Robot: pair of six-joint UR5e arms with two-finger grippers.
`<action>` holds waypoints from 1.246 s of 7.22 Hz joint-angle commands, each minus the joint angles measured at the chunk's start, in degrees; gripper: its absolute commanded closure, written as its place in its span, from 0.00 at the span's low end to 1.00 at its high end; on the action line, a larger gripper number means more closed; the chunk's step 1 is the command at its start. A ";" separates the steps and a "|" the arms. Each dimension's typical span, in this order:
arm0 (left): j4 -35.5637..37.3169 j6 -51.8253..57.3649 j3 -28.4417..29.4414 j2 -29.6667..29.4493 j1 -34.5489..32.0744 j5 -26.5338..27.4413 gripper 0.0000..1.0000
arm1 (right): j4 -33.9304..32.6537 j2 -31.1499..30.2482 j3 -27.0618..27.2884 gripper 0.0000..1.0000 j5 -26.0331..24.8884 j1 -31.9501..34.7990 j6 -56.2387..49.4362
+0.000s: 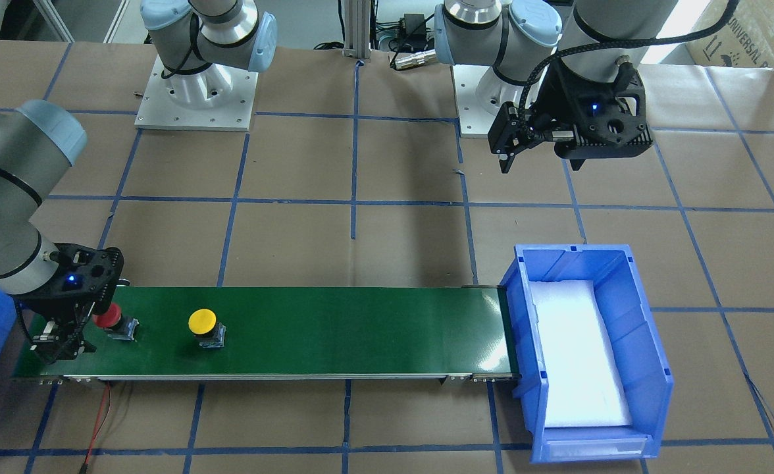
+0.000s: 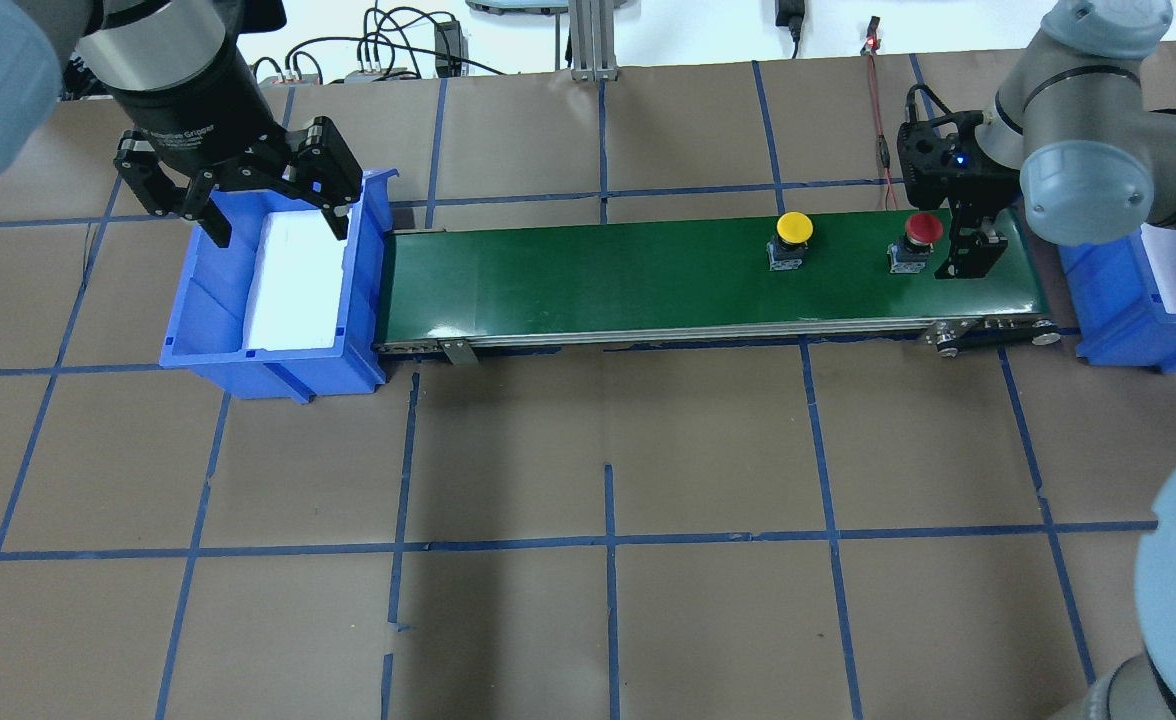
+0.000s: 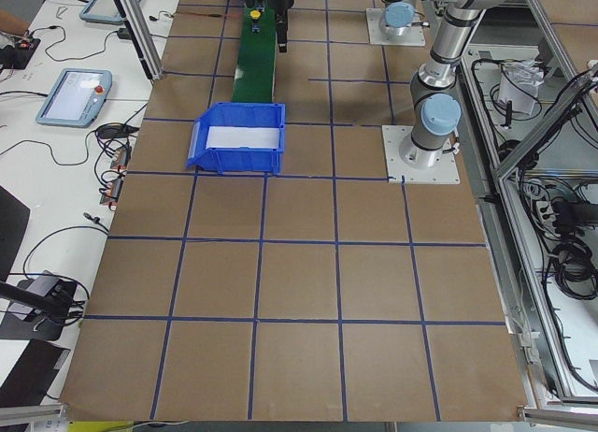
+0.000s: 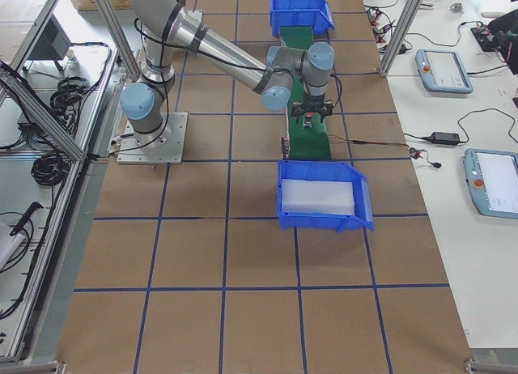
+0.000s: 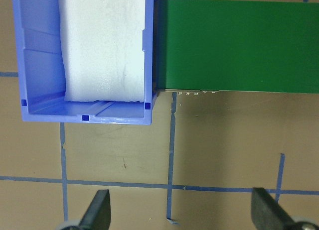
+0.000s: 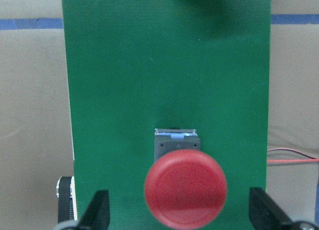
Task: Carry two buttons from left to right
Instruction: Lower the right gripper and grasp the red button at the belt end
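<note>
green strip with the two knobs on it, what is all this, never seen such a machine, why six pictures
This is one moment seen by six cameras: two look down on the table, two look along it from its ends, one rides on each wrist. The machine is a robot with two arms, each ending in a two-finger gripper. The green strip is a conveyor belt; on it stand a red button and a yellow button. The right gripper is open just beside the red button, gripping nothing. The left gripper hangs open above the table beside a blue bin with a white pad, at the belt's other end.
</note>
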 commanded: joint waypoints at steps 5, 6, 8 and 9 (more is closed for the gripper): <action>0.00 0.09 0.00 0.09 0.00 0.09 0.00 | -0.18 0.70 -0.73 0.62 -0.11 -0.18 -0.86; 0.00 0.09 0.00 0.09 0.00 0.00 0.00 | -0.18 0.87 -0.83 0.76 -0.11 -0.18 -0.95; 0.00 0.09 0.00 0.09 0.00 0.00 0.00 | -0.44 0.18 -1.52 0.92 -0.11 -0.26 -1.12; 0.00 0.09 0.00 0.09 0.00 0.00 0.00 | 0.69 -0.52 -4.58 0.92 -0.54 -0.87 -1.65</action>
